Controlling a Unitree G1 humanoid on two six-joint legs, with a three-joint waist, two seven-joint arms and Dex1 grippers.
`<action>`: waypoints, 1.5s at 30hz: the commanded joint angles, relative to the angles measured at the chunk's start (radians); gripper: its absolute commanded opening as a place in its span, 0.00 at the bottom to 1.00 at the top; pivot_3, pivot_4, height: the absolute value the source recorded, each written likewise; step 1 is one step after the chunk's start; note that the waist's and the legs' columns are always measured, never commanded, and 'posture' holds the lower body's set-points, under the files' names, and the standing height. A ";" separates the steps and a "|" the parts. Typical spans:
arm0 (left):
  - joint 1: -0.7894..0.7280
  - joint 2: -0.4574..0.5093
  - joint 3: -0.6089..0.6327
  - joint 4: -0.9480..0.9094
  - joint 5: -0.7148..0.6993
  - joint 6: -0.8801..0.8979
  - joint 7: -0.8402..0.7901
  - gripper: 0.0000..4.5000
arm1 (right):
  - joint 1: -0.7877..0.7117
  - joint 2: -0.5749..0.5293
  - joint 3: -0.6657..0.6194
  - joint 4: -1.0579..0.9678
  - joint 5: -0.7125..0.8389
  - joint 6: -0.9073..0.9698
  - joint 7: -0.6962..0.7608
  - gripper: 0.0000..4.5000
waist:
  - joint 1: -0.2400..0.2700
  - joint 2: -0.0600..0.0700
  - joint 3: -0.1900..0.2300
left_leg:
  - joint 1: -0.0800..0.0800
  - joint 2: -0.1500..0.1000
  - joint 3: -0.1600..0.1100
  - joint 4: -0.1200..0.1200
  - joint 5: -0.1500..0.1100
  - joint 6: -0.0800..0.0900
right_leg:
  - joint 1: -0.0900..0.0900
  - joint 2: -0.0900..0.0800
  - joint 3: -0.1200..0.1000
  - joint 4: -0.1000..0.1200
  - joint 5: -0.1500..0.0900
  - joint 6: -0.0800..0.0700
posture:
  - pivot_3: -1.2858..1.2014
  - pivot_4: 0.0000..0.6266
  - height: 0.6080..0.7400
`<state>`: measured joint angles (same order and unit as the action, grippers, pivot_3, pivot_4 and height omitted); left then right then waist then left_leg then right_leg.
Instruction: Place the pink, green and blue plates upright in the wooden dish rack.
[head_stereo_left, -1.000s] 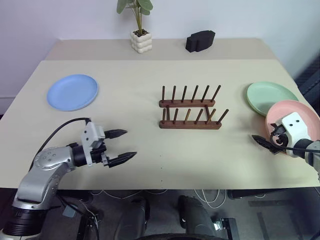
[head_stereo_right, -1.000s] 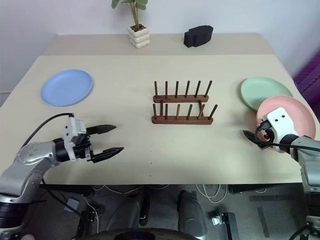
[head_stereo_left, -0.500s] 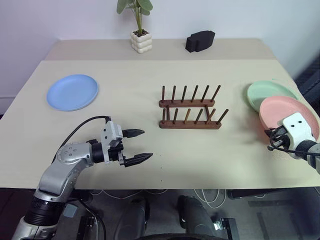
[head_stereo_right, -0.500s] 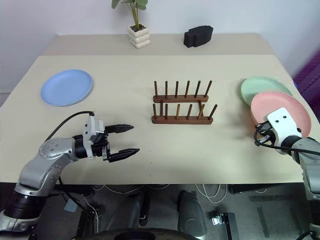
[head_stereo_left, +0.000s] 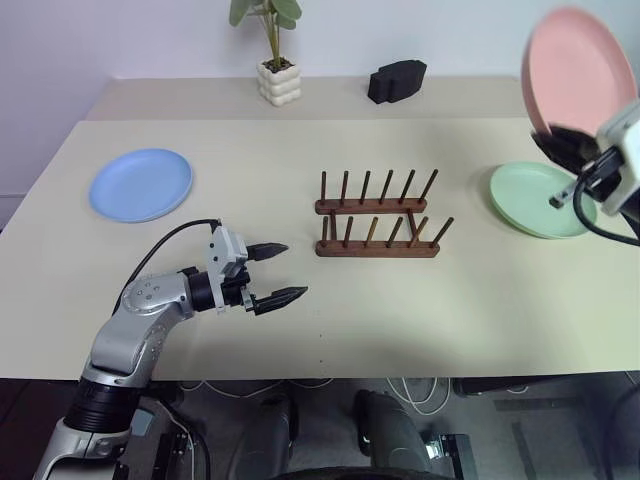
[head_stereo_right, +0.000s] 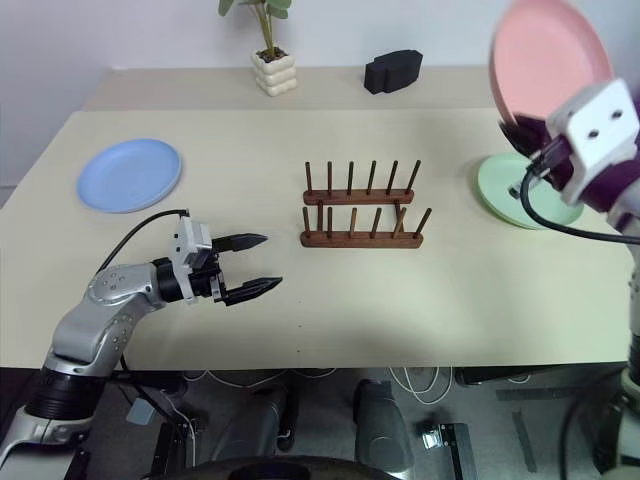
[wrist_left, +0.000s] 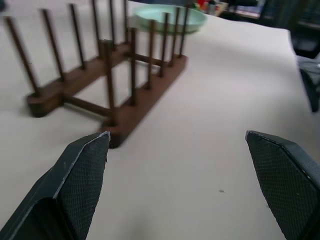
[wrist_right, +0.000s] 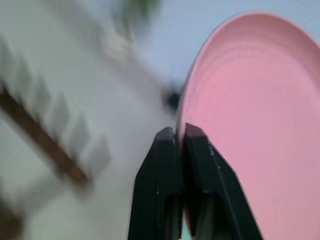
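High above the table's right side, my right gripper is shut on the lower rim of the pink plate, which stands nearly upright; the two fingers pinch its edge. Below it the green plate lies flat on the table. At the middle stands the wooden dish rack with nothing between its pegs. On the far left the blue plate lies flat. My left gripper hovers open and holding nothing, low over the table, left of the rack and pointing toward it.
A potted plant in a white pot and a black object stand at the table's back edge. Bare tabletop stretches in front of the rack and between the rack and the blue plate.
My right gripper closed on the pink plate's rim and lifted it from beside the green plate to high above the table, tipping it nearly upright. The left gripper crept toward the rack.
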<state>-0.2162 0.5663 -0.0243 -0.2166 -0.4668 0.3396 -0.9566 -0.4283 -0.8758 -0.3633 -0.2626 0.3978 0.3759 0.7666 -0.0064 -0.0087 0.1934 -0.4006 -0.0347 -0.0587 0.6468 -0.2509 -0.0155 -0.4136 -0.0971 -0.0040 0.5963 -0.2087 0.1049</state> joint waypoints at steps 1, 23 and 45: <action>-0.021 -0.012 0.018 -0.051 -0.020 0.038 0.047 1.00 | -0.059 0.081 0.026 -0.034 0.177 0.109 0.010 0.01 | 0.003 0.000 0.000 | -0.001 0.000 -0.001 0.001 0.000 0.000 | -0.001 0.000 0.000 0.000 0.000 0.000 | 0.52 0.24 0.97; 0.005 -0.097 0.023 -0.120 -0.061 -0.013 0.082 1.00 | -0.037 0.204 -0.125 0.024 0.747 0.441 -0.111 0.01 | 0.017 0.000 0.000 | -0.008 -0.001 0.002 0.003 0.000 0.000 | -0.010 0.000 0.002 0.003 0.003 0.001 | 0.52 0.24 0.97; 0.020 -0.082 0.038 -0.146 -0.091 0.000 0.088 1.00 | 0.006 0.240 -0.150 0.036 0.913 0.451 -0.191 0.01 | 0.017 0.001 0.000 | -0.007 -0.002 0.003 0.004 0.000 0.000 | -0.010 0.000 0.002 0.003 0.004 0.002 | 0.52 0.24 0.97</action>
<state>-0.1983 0.4738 -0.0114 -0.3201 -0.5370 0.3427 -0.8708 -0.4250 -0.6402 -0.4837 -0.1909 1.2807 0.8365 0.5797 0.0101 -0.0081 0.1932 -0.4081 -0.0362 -0.0552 0.6505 -0.2505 -0.0151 -0.4233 -0.0972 -0.0018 0.5994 -0.2051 0.1071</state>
